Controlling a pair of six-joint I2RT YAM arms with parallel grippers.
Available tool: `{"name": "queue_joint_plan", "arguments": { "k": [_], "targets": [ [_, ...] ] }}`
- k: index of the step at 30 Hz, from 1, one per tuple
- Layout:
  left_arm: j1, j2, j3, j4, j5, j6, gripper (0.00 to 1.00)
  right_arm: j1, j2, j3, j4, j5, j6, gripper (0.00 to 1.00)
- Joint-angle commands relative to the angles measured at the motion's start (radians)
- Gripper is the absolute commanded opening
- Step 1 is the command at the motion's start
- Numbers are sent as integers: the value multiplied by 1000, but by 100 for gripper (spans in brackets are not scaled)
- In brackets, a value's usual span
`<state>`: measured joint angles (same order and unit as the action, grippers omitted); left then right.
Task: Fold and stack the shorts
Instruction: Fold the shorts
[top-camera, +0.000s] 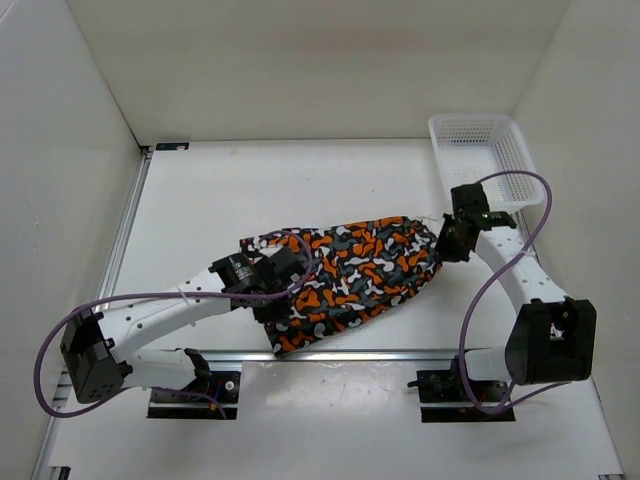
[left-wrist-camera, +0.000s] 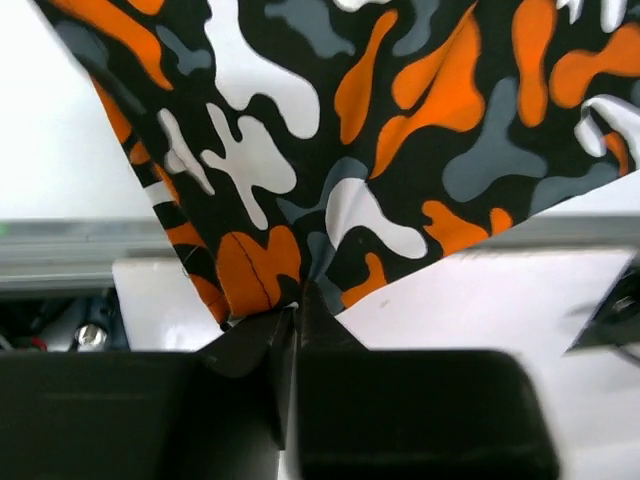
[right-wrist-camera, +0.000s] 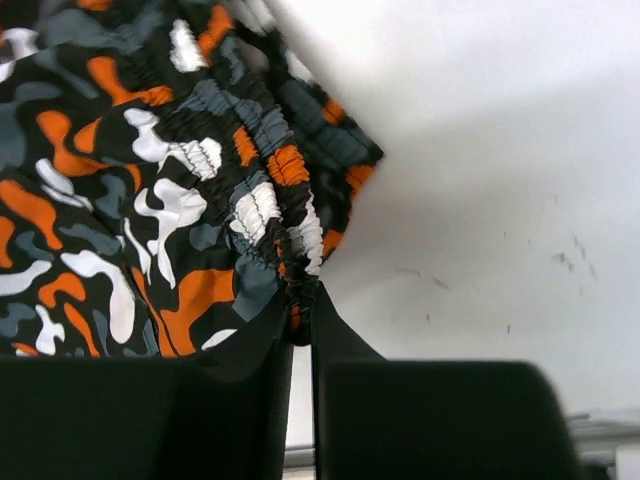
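Pinching shorts (top-camera: 360, 270) tight: right fingers (right-wrist-camera: 345, 345) at waistband edge, left fingers (left-wrist-camera: 250, 345) seemingly at hem.

Camouflage shorts (top-camera: 360, 270) (orange, black, grey, white blotches); white basket (top-camera: 480, 150), seemingly plain.

1. shorts (top-camera: 350, 275): soft matt cloth, waistband gathered and ribbed.
2. basket (top-camera: 437, 135): white plastic mesh, slightly glossy.
3. table (top-camera: 300, 185): smooth matt white, faintly scuffed on the right.
4. near rail (top-camera: 400, 353): bare metal, dull sheen.
5. left gripper (left-wrist-camera: 297, 318): matt black plastic.
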<state>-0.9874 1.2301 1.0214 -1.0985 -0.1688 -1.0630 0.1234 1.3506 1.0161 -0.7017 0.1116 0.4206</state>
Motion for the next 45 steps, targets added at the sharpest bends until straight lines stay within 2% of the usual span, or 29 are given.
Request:
{"name": "queue_joint_plan", "arguments": {
  "k": [1,2,3,4,5,6,8,9,10,11,13,14,15,16,20,25,32,39,43,44,45],
  "targets": [
    [-17,-35,-43,-3,83,-35,24,-13,-82,-66,-4,55,53,13],
    [-17,-35,-43,-3,104,-11,36,-13,-93,-77,-4,65,53,32],
    [-17,-35,-43,-15,104,-11,87,-13,-106,-77,-4,65,67,53],
    [-17,-35,-24,-29,91,1,100,-13,-107,-77,-4,94,67,68],
    [-17,-35,18,-44,72,14,100,-13,-107,-67,-4,103,79,84],
    [-2,-35,49,-60,30,14,100,-13,-107,-50,-4,103,79,88],
    [45,-26,103,-83,-3,58,100,-13,-107,-7,-4,103,80,89],
    [61,-14,138,-83,-21,67,96,-13,-81,37,-4,103,80,89],
    [76,-14,150,-83,-34,77,88,-13,-70,56,-4,103,80,85],
    [93,-1,151,-52,-34,86,71,-2,-61,70,5,103,80,62],
    [151,26,138,-8,-34,107,51,11,-36,79,24,79,70,29],
    [174,38,123,21,-11,121,44,24,-27,79,45,42,70,18],
    [223,70,87,84,35,135,32,24,-6,79,56,19,70,5],
    [245,90,68,112,51,144,27,24,4,59,74,-13,61,2],
    [319,212,39,210,78,155,23,33,86,-10,171,-142,50,0],
    [342,391,98,233,78,178,22,33,196,-42,196,-142,41,0],
    [481,619,192,242,92,241,17,33,263,-120,219,-162,118,0],
    [611,776,368,242,101,330,17,151,254,-155,219,-197,175,0],
    [685,810,480,203,89,379,17,255,245,-68,127,-182,187,0],
    [694,810,502,189,75,389,17,281,222,-10,101,-143,173,7],
    [694,796,534,178,63,420,18,282,202,15,81,-94,162,22]
  ]
}}
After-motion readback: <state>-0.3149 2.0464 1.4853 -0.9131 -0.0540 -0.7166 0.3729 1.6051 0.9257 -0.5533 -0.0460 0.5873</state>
